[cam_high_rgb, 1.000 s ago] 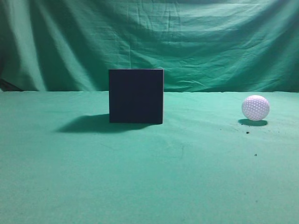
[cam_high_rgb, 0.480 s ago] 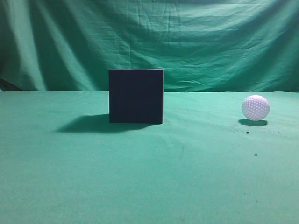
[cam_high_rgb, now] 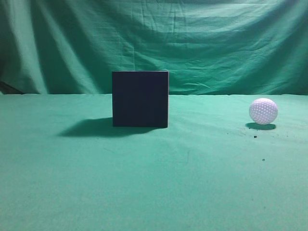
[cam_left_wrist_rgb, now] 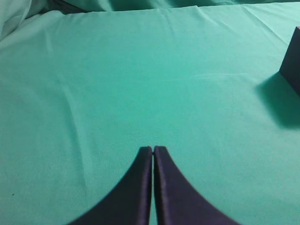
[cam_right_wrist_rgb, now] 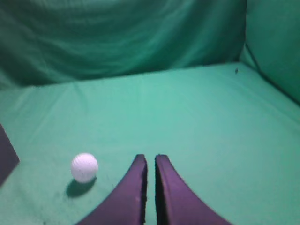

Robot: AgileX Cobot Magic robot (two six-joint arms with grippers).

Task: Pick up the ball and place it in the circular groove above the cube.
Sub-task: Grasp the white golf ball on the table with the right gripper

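Observation:
The dark cube (cam_high_rgb: pixel 140 99) stands on the green cloth left of the middle in the exterior view; its corner shows at the right edge of the left wrist view (cam_left_wrist_rgb: pixel 293 58) and at the left edge of the right wrist view (cam_right_wrist_rgb: pixel 6 157). The white dimpled ball (cam_high_rgb: pixel 263 111) rests on the cloth at the right. In the right wrist view the ball (cam_right_wrist_rgb: pixel 84 167) lies left of and a little ahead of my right gripper (cam_right_wrist_rgb: pixel 150 158), which is shut and empty. My left gripper (cam_left_wrist_rgb: pixel 153 149) is shut and empty over bare cloth. Neither gripper shows in the exterior view.
A green cloth (cam_high_rgb: pixel 154 183) covers the table and hangs as a backdrop (cam_high_rgb: pixel 192 43) behind it. A few dark specks (cam_high_rgb: pixel 254 136) lie on the cloth in front of the ball. A side curtain (cam_right_wrist_rgb: pixel 276 42) rises at the right of the right wrist view.

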